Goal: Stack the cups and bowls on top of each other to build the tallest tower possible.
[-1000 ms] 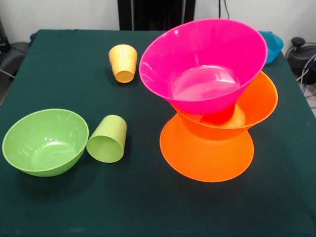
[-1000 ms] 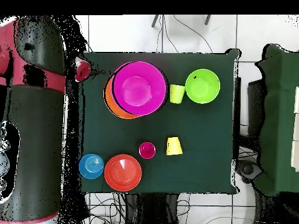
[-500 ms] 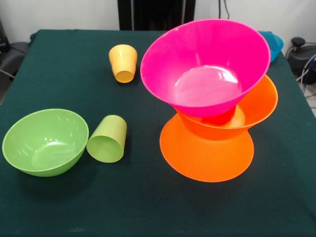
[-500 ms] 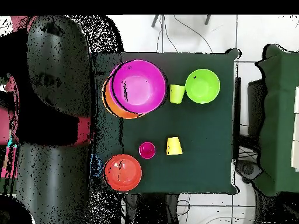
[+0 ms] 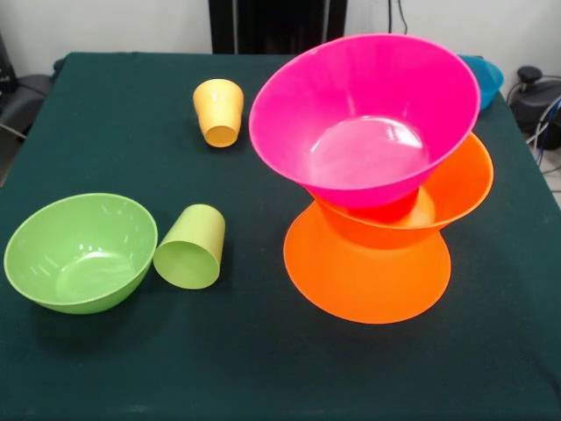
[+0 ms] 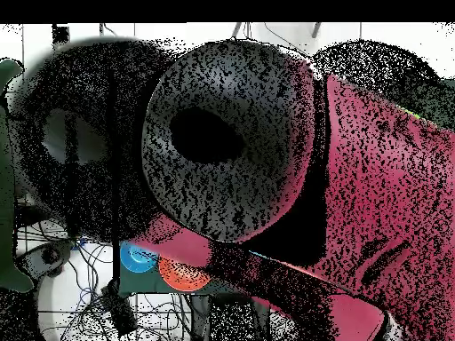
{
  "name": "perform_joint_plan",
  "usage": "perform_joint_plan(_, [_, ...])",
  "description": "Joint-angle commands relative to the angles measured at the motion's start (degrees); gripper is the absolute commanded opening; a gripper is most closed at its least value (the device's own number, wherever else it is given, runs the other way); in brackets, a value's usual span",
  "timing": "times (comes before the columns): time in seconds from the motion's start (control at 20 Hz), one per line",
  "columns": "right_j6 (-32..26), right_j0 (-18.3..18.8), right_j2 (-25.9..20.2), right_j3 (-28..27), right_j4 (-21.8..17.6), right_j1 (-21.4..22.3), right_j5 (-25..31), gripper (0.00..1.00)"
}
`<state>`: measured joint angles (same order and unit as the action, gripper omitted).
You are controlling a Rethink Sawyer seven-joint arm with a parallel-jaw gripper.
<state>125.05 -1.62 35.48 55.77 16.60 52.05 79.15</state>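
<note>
Arm (image 6: 355,195) fills the overhead view, gripper state untellable; tower (image 5: 372,184) stands near the desk's (image 5: 105,132) right edge, pink bowl (image 5: 364,114) tilted.

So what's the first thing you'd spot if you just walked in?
The big pink bowl, tipped toward the camera on top of the tower of two orange bowls at the right of the table. To the left, a green bowl sits with a green cup lying on its side next to it.
</note>
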Motion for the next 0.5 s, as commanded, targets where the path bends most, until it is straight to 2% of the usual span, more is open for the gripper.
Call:
perform_joint_plan(0.05, [-24.2, 4.7, -12.4, 13.4, -1.6, 4.8, 2.8, 1.00])
perform_joint_plan(0.2, [-24.1, 6.8, -14.4, 13.7, -0.8, 4.7, 3.6, 1.00])
perform_joint_plan(0.5, [-25.1, 8.7, -16.6, 14.6, -1.7, 5.4, 3.5, 1.00])
